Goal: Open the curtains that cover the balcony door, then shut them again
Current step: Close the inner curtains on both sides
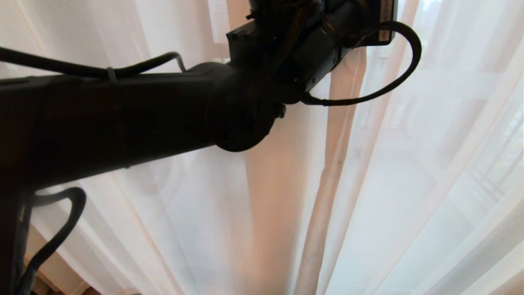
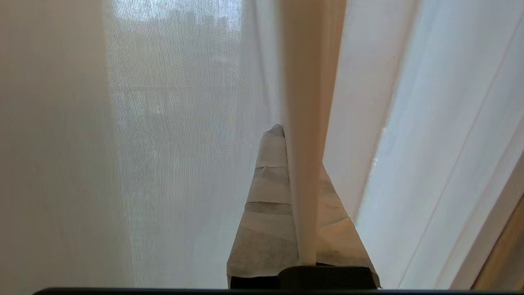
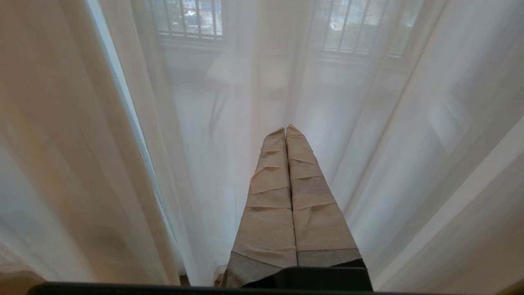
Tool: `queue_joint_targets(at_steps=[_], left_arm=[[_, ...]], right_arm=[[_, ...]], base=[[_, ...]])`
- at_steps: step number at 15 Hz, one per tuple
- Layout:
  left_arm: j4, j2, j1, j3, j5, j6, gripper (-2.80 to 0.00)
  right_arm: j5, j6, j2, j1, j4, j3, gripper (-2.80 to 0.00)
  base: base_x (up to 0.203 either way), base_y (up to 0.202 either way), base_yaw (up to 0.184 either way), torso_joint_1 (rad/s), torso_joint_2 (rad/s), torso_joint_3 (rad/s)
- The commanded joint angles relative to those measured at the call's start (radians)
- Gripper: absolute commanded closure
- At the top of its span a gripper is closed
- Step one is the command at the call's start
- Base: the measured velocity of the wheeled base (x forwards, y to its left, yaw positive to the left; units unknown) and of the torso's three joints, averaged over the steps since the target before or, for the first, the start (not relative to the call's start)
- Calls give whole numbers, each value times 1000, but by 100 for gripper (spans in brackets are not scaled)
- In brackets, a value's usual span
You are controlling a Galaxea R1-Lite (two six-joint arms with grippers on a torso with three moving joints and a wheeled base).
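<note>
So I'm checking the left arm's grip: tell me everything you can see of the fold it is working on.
The fold is a narrow cream-beige pleat of curtain, opaque and smooth, hanging as a straight strip. It lies between the left gripper's tape-wrapped fingers, which are shut on it, hiding one fingertip. Thin white sheers hang on both sides. In the head view the same strip runs down below the raised left arm.

I think I am in a home, right by a big window. Long thin white curtains (image 3: 229, 123) hang just past my pincer (image 3: 285, 130), with a thicker cream curtain (image 1: 327, 192) beside them. Through the thin cloth I can see railing bars (image 3: 192, 18) far ahead, like a balcony.
</note>
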Motion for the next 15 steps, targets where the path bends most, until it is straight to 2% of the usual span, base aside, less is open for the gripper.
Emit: queue_joint_targets(at_steps=[1, 4, 7, 10, 15], left_arm=[[1, -12, 19, 1, 20, 0, 0], [1, -46, 65, 2, 59, 4, 0], [1, -89, 144, 3, 67, 7, 0], [2, -132, 222, 5, 119, 9, 0], [1, -270, 345, 182, 132, 9, 0]], right_arm=[[0, -1, 0, 0, 0, 0, 0], [0, -1, 0, 0, 0, 0, 0], [0, -1, 0, 0, 0, 0, 0], [0, -1, 0, 0, 0, 0, 0], [0, -1, 0, 0, 0, 0, 0]], base=[[0, 0, 0, 0, 0, 0], [0, 0, 0, 0, 0, 0], [0, 0, 0, 0, 0, 0], [0, 0, 0, 0, 0, 0], [0, 0, 0, 0, 0, 0]])
